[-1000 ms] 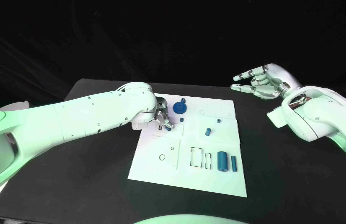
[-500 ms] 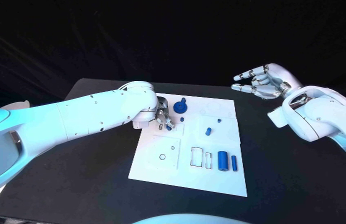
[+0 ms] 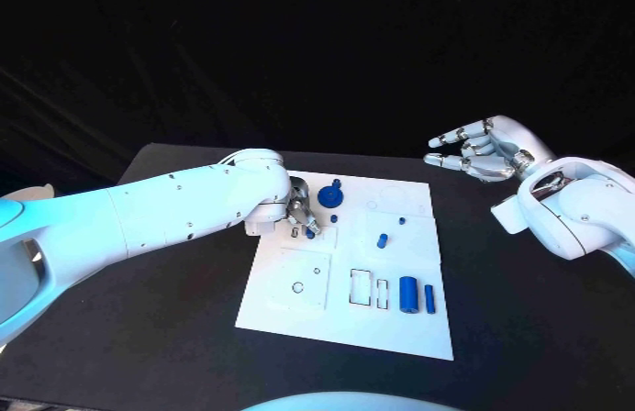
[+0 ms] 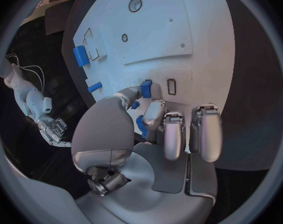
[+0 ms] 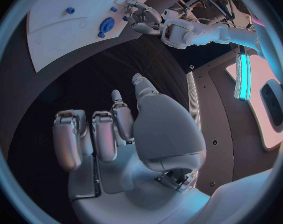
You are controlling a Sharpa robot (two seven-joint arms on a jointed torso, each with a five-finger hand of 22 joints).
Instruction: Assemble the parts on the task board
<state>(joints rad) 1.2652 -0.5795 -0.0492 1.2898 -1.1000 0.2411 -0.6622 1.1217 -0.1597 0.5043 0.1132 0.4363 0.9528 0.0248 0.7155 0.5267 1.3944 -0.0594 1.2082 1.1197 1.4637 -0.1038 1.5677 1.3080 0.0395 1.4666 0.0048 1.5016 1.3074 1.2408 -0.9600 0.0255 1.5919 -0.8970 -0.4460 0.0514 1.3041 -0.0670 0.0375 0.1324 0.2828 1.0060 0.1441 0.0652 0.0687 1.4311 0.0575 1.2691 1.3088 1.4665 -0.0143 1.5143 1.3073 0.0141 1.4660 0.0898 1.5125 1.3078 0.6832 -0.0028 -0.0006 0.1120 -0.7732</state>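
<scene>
Left hand (image 3: 298, 216): pinched small blue part (image 4: 145, 88) between thumb and fingertip, low over task board (image 3: 347, 319), beside small rectangular slot (image 4: 171, 86). Versus a second ago: hand barely shifted, part not yet seated; judged fine alignment for insertion. Round blue part (image 3: 331, 194) just beyond hand; two blue bars (image 3: 417, 296) side by side, nearer robot. Right hand (image 3: 479, 150): released, fingers curled, raised off board, unchanged, above tabletop (image 3: 159, 338).

White task board (image 3: 347, 315) lies flat on the table; blue parts (image 3: 409, 294) rest scattered across it, one pinched by the left robot hand (image 3: 299, 215).
</scene>
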